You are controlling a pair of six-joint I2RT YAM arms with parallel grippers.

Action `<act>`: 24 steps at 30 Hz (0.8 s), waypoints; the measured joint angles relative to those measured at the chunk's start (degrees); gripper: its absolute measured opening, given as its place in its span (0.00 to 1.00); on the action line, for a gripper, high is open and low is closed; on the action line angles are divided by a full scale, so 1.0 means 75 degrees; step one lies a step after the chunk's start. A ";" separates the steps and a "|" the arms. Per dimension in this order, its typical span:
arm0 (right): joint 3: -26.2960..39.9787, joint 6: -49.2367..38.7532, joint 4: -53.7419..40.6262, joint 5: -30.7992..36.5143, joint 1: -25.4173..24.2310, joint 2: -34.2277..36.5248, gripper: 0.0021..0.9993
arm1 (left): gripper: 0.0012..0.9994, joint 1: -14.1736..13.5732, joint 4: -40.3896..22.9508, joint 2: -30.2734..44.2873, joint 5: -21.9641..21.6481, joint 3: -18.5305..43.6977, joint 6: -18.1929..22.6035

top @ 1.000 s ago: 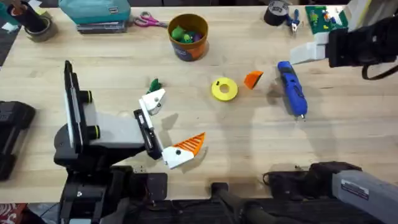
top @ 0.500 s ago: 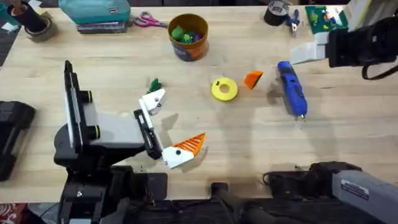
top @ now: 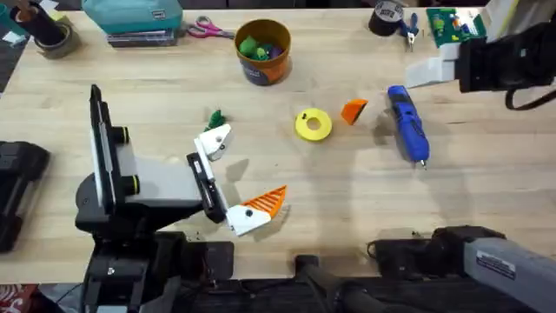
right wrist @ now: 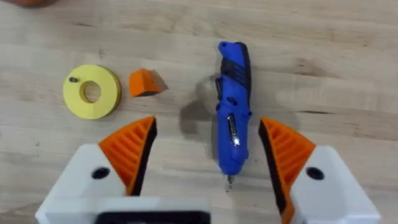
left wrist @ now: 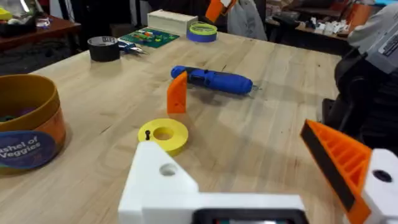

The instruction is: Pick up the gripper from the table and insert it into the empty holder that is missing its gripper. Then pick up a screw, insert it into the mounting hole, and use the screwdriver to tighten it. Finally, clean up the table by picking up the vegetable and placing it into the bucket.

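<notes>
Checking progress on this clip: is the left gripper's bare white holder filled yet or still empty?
Empty. The holder carries no orange finger; the loose gripper stands on the table beside the yellow ring.

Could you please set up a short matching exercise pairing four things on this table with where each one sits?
Things:
1. loose orange gripper
2. screwdriver
3. vegetable
4. bucket

Places:
A. at the far side of the table, toy pieces inside
B. just right of the yellow ring
C. beside the bare white holder of the left end effector
D. lying flat, right of the orange piece

Pairs: 1-B, 2-D, 3-C, 4-A
</notes>
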 joint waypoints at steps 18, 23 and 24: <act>0.1405 -0.0552 -0.1431 0.0003 0.1789 0.1463 1.00 | 0.99 0.0000 0.0001 0.0000 0.0000 0.0000 0.0003; 0.1503 -0.0832 -0.1431 -0.0002 0.2180 0.1962 1.00 | 0.99 0.0000 0.0001 -0.0001 0.0000 0.0000 0.0003; 0.1521 -0.0865 -0.1431 0.0000 0.2209 0.2073 1.00 | 0.99 0.0000 0.0001 0.0000 0.0000 0.0000 0.0003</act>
